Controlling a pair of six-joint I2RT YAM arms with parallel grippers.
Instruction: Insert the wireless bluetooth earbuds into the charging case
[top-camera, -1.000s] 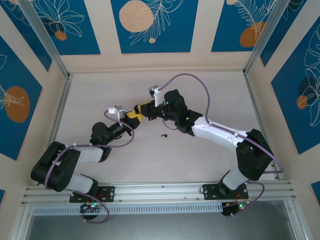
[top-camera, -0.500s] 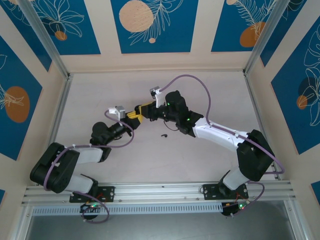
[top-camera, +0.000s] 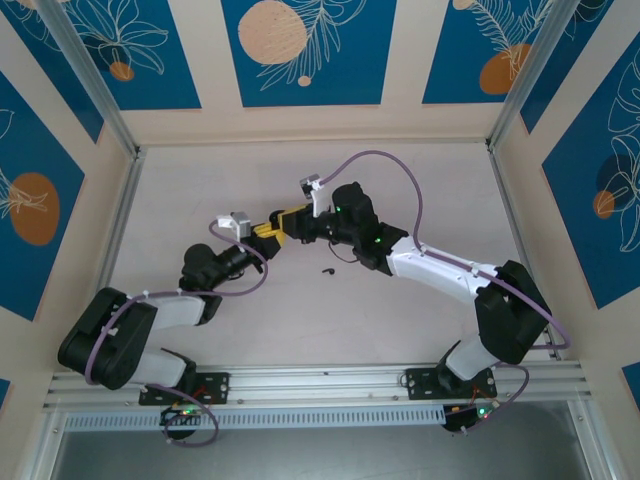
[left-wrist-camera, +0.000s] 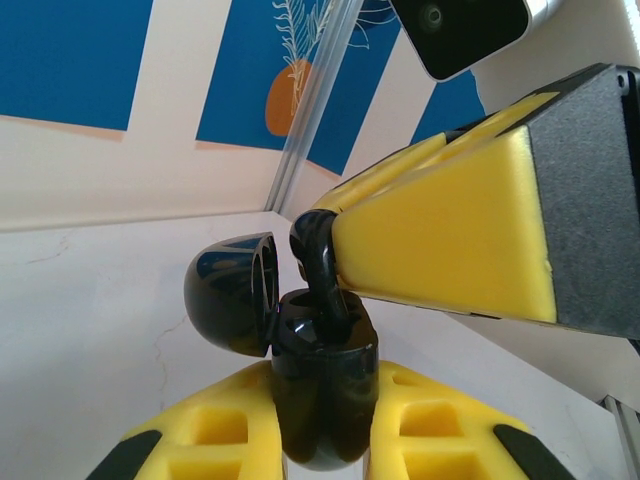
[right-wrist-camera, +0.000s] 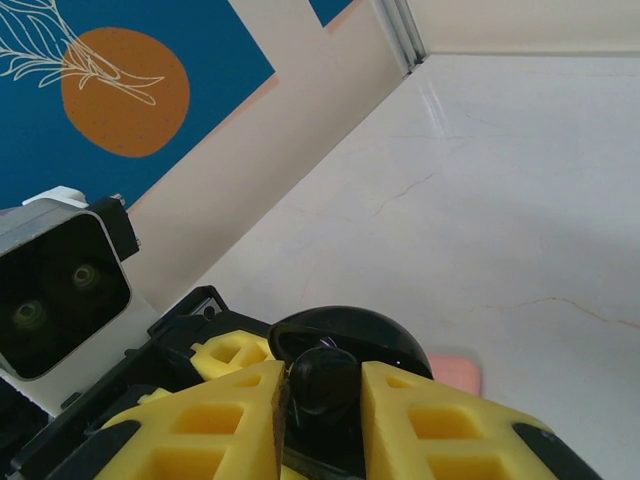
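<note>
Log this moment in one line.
left tool: holds open charging case | right tool: holds black earbud at case opening | second earbud: loose on table

One earbud (left-wrist-camera: 320, 268) stands in the charging case (left-wrist-camera: 325, 415); a second earbud (top-camera: 326, 270) lies on the table (top-camera: 420, 180).

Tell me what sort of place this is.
Probably a robot test cell, not a home: a pale table boxed in by blue printed panels, aluminium rails along the near edge, and a left arm and right arm bolted there.
</note>
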